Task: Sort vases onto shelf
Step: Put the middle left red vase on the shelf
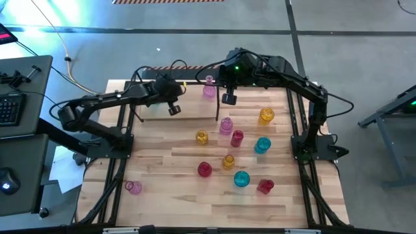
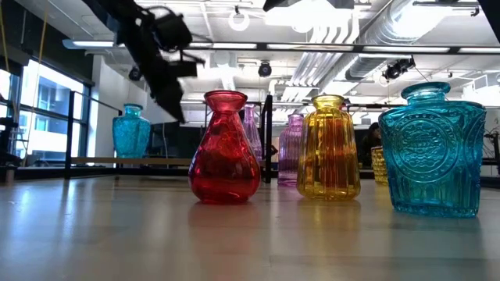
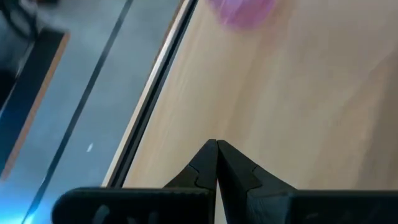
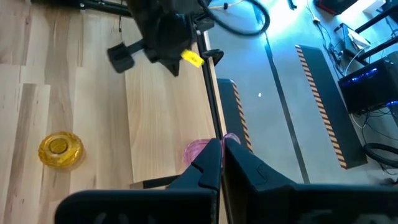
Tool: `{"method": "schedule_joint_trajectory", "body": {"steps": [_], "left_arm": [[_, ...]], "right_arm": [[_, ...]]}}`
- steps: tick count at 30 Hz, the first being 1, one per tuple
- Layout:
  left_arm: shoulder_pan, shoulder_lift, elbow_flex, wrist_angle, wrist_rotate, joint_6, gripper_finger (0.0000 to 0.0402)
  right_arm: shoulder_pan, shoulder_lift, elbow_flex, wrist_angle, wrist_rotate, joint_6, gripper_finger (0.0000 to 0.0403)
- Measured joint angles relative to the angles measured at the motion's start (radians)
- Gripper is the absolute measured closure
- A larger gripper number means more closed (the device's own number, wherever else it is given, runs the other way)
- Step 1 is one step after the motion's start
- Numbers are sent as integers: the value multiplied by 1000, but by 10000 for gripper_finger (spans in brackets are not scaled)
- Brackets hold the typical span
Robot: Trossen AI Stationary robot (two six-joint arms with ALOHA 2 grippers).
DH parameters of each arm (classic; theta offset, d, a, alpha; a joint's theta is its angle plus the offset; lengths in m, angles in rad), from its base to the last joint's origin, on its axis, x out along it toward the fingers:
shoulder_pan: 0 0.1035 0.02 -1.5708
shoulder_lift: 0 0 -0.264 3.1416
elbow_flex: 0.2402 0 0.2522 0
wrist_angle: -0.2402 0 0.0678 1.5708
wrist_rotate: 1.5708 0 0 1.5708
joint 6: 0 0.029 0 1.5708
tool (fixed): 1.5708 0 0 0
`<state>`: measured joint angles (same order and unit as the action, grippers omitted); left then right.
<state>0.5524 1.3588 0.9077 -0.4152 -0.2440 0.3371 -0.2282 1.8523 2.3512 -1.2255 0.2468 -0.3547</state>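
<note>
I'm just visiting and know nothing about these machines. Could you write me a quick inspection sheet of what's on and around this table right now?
Surface: butcher-block table, mostly bare toward the near edge.
Job's things: shelf at the far side; pink vase by its far right end; other coloured vases spread over the table, one pink vase alone near the left front.
Clutter: nothing seen.
Grippers: left pincer shut and empty, over the shelf; right pincer shut and empty, near the shelf's right end.
Cables: cords trailing on the floor beyond the table.
Surroundings: desk with keyboard at the left; grey floor.
</note>
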Motion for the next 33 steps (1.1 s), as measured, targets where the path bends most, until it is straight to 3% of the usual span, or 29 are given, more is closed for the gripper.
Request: {"method": "schedule_joint_trajectory", "body": {"steps": [8,15,20,24,28,33], "left_arm": [[-138,-239,0,-61,87,-149,402],[-284,-507,0,-135,88,-285,401],[-353,-652,0,-253,86,-397,399],[-412,-729,0,-349,76,-476,381],[-458,-778,0,-439,29,-485,350],[-483,-807,0,-532,17,-496,318]], "right_arm": [[-15,-2,-33,-4,-16,-20,403],[-14,2,-241,107,-339,-130,402],[22,1,-372,202,-383,-126,384],[56,1,-454,257,-478,-17,339],[108,1,-507,232,-444,115,284],[169,0,-515,79,-223,239,238]]}}
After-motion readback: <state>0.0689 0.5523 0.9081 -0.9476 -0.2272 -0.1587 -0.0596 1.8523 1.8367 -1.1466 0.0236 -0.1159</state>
